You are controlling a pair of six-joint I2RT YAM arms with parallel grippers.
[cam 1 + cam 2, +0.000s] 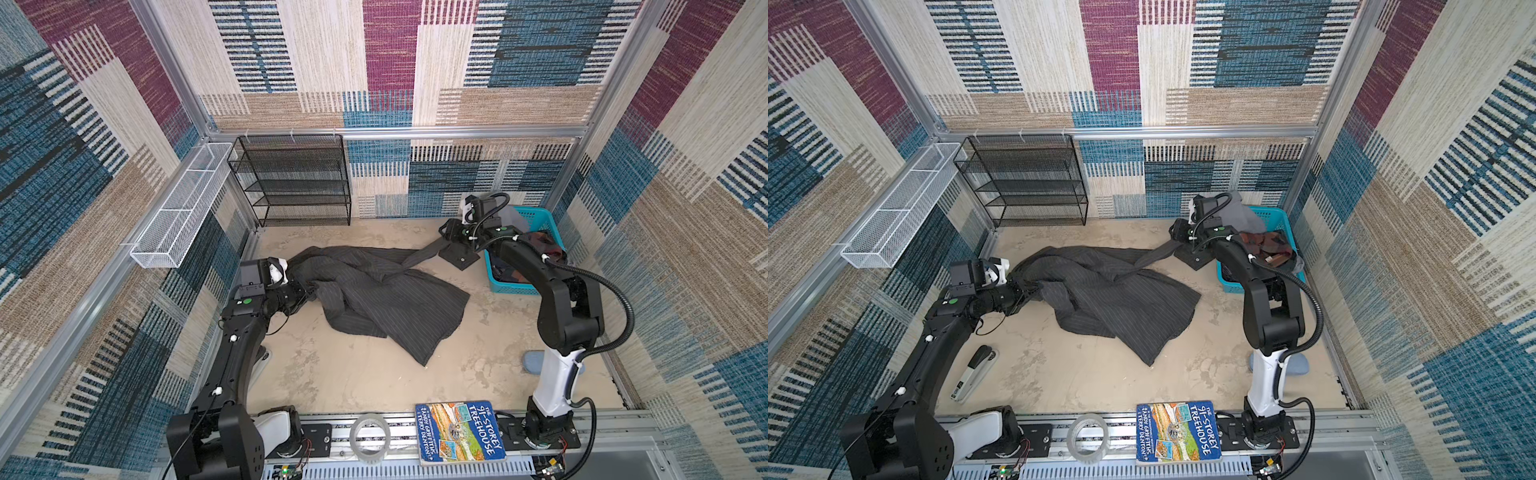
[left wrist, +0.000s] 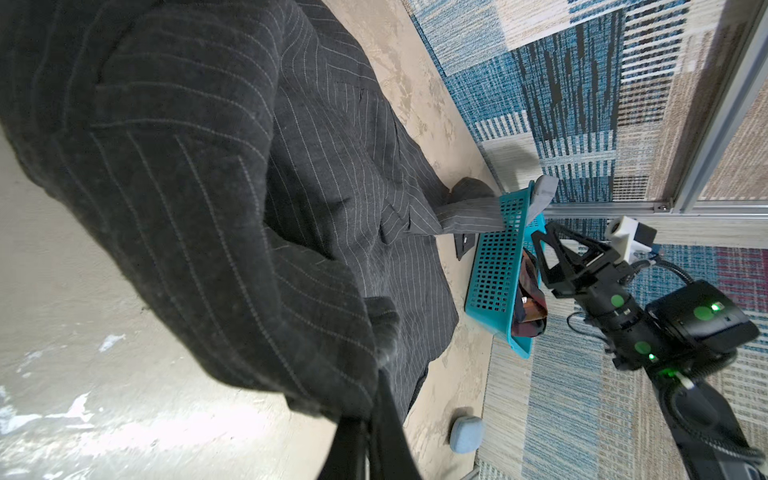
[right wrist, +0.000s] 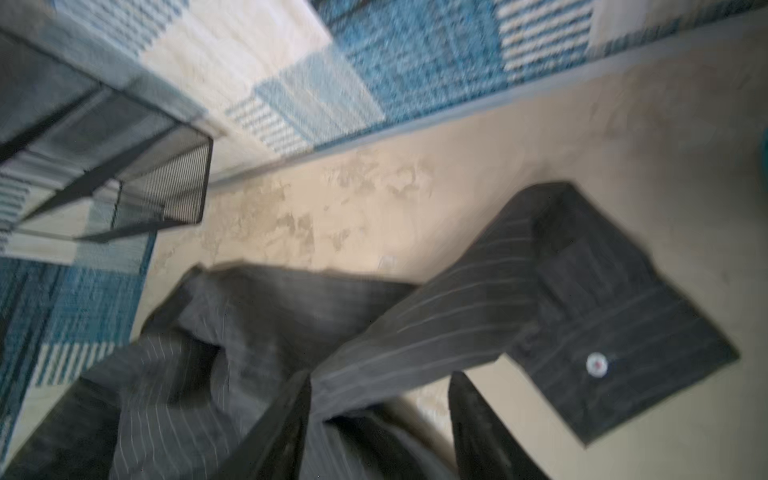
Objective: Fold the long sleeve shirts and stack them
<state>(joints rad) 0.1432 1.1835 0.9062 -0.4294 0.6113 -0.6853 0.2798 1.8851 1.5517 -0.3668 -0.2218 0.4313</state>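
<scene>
What we cannot make out

We lose the left gripper (image 1: pixel 308 287) in shirt (image 1: pixel 374 291) folds at the shirt's nine o'clock; the right arm (image 1: pixel 523 262) covers much of the basket (image 1: pixel 536 216); our right wrist view is smeared.

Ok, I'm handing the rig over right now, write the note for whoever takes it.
Left gripper: shut on a bunched edge of the pinstriped shirt.
Right gripper: open over the sleeve; the cuff lies flat on the table beside the basket.
Shirt: crumpled mid-table, one sleeve stretched out.
Done: no fold, no stack yet.
Left: spread flat, fold, stack; more clothes are in the basket.
</scene>
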